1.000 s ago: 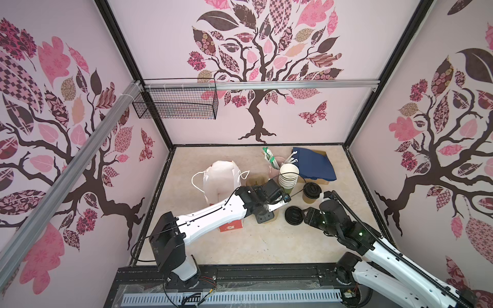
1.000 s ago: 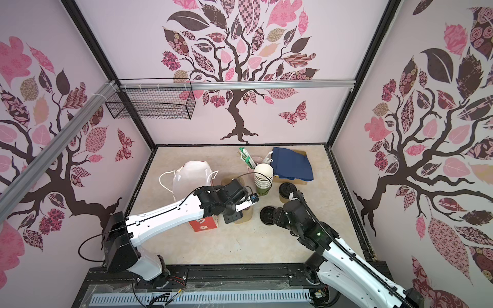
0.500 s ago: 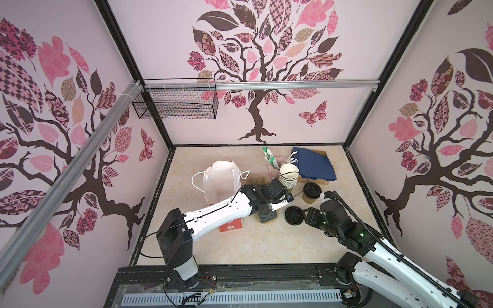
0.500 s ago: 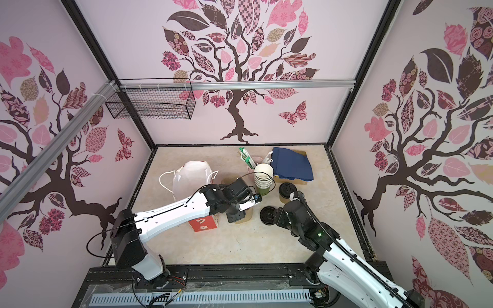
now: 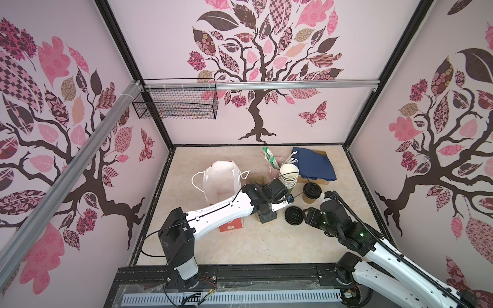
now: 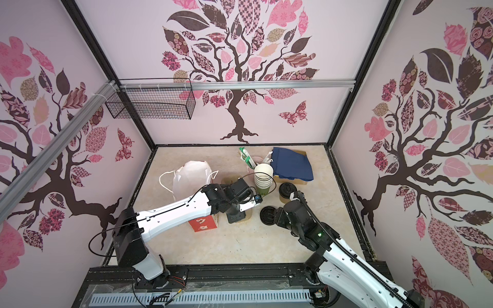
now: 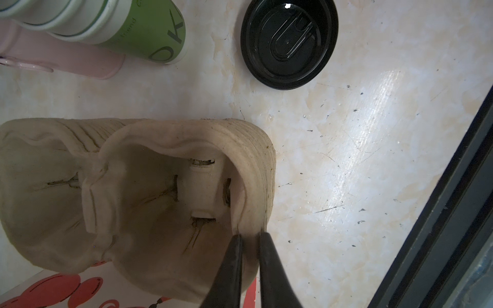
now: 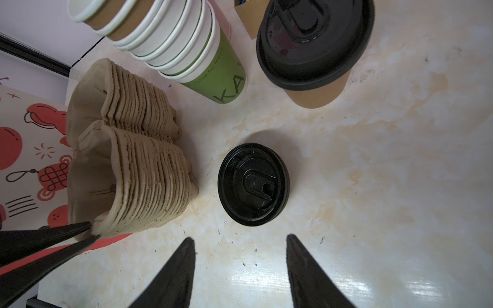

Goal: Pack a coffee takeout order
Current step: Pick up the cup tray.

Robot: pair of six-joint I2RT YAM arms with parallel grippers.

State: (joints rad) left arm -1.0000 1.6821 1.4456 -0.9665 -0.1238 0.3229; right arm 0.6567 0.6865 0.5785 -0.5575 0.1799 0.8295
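We see a marbled beige worktop [image 5: 240,248] inside a booth with pink tree-patterned walls. Two white robot arms reach in from its near edge.

The left hand [image 7: 249,236] is pinched almost closed on the rim of the topmost tan pulp carrier [image 7: 138,192]. One black finger [image 7: 229,266] lies inside a cup well and the other outside it, and the rim wall fills the narrow gap between them. That carrier sits nested on a carrier stack [image 8: 144,170] near the middle of the worktop, just beside a red-and-white printed paper bag. We cannot tell how many layers the fingers catch.

The right hand [image 8: 240,238] holds nothing. Its two fingers are spread well apart and point down at the worktop, just short of a loose black lid [image 8: 253,184]. The lid lies flat between the carrier stack and this hand, touching neither.

Beyond the loose lid, toward the far edge, a lidded paper cup [image 5: 311,193] stands upright with its brown body capped in black. Just beside it rises a tall stack of lidless cups [image 5: 289,174], with a pink cup of straws [image 5: 274,166] behind.

A navy napkin [image 5: 313,164] is draped over a brown cardboard box [image 6: 296,181] near the far right corner. The printed paper bag [image 5: 222,178] with string handles stands left of the middle of the worktop.
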